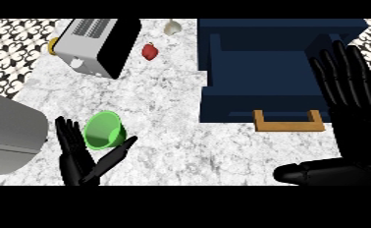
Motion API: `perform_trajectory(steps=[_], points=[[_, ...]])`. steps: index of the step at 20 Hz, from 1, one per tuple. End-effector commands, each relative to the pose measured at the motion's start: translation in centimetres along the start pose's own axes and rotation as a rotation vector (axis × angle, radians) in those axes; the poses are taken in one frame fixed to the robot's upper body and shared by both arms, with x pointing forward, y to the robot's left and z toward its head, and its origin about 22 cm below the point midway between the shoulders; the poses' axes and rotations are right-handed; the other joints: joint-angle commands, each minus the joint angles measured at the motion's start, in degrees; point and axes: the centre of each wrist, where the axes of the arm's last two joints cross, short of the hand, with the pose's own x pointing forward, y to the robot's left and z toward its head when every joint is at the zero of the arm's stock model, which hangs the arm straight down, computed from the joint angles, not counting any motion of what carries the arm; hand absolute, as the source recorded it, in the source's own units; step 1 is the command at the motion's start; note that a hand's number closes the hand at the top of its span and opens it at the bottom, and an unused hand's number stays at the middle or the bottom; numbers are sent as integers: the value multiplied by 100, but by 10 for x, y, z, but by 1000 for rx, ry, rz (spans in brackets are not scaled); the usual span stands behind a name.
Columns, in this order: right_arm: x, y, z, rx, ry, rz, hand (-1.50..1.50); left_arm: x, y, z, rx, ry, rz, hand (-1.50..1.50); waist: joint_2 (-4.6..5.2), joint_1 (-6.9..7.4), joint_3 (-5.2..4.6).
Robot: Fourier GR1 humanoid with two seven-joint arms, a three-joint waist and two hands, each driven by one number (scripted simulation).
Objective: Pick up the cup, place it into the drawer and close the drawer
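The white speckled marble bench (167, 104) fills most of the head view, with a black-and-white patterned surface showing along its upper left edge. On its right half sits the dark blue drawer (261, 74), pulled open so that its hollow inside faces up; its front wall lies toward the lower edge of the view and carries a wooden handle (287, 121) that sticks out over the bench.

The right hand (342, 82) stands at the right edge, over the drawer's right side, with its fingers straight and spread, pointing up the view; its thumb reaches leftward low in the view. It holds nothing. At the far left a grey rounded object (18, 133) is cut off by the view's edge. In the upper left corner of the bench a toaster (94, 45) lies at a slant, silver on top and black on its right flank, with a yellow object partly hidden behind its left end.

The left hand (80, 160) comes in at the lower left, open, fingers straight and thumb stretched out to the right. The green cup (103, 131) stands upright on the bench in the gap between those fingers and the thumb, its open mouth turned toward the view; the fingers are not curled round it. It is well apart from the drawer.

A small red item (150, 51) lies just right of the toaster, and a small pale item (172, 27) lies near the bench's upper edge, close to the drawer's left corner.
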Motion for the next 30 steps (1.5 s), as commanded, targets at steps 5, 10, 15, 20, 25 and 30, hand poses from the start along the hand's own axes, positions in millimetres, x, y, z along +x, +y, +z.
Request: perform_trajectory(steps=[5,10,15,20,25,30], points=[[14,3,2,7,12,-20,-150,-39,13,-15,60,-3,3,-150,6,-15,-8],[-4,-2,8,5,13,-4,-150,-56,29,1,57,33,-11,-150,6,-9,-6],[-4,-12,4,4,-1,-6,-150,-64,27,-17,55,26,-12,-150,7,-13,-6],[1,1,8,10,-1,-10,-150,-74,31,-12,6,40,-12,-150,6,-14,-6],[11,-6,11,15,-7,-21,-150,-79,23,-17,5,12,40,-150,5,-19,-6],[-11,4,2,13,0,-8,-150,-78,24,-24,11,8,83,-150,6,-4,-5]])
